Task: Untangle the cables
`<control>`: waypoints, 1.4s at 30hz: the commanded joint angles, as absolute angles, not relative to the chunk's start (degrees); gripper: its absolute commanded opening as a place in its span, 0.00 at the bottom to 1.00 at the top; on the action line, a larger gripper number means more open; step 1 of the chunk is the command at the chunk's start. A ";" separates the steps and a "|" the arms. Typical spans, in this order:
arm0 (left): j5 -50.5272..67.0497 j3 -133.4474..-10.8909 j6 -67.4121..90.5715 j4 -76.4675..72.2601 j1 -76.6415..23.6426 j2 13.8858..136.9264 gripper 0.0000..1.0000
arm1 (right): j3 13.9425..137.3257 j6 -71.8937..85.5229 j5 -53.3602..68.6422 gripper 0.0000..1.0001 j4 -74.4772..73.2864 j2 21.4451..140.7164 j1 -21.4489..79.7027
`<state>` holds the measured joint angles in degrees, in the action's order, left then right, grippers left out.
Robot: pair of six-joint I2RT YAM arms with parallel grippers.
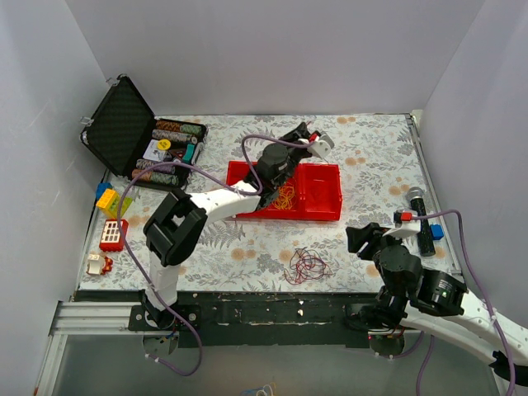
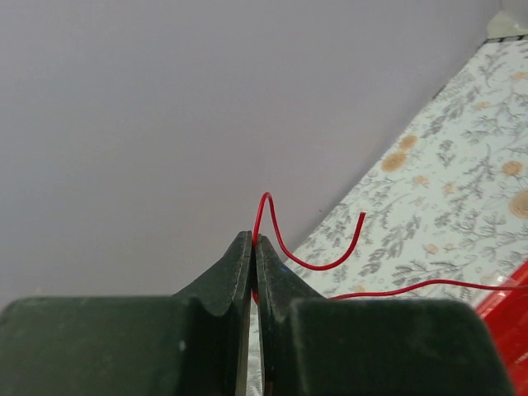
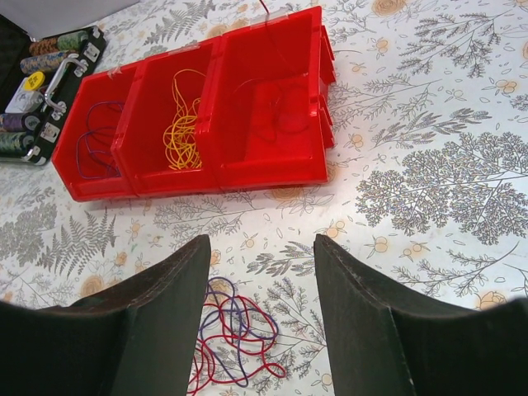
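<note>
Two colours show in the loose bunch of cables (image 3: 231,338) on the table (image 3: 429,206) near the red bin (image 3: 272,169): thin red and purple loops, tangled. Yellow strands (image 3: 181,124) lie in the bin's middle compartment. The left gripper (image 2: 253,247) is clamped on a red wire (image 2: 313,264). The right gripper (image 3: 260,280) hangs spread apart to the right of the bunch.

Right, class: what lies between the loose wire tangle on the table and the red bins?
Only bare floral tablecloth. The right wrist view shows it plainly between the tangle and the bins, and the top view agrees.
</note>
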<state>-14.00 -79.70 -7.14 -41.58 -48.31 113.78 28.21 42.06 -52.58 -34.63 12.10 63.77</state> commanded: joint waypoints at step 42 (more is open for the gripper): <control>15.35 -108.03 14.50 14.23 -49.66 113.93 0.59 | 31.02 45.27 -57.04 0.61 -38.94 12.74 63.90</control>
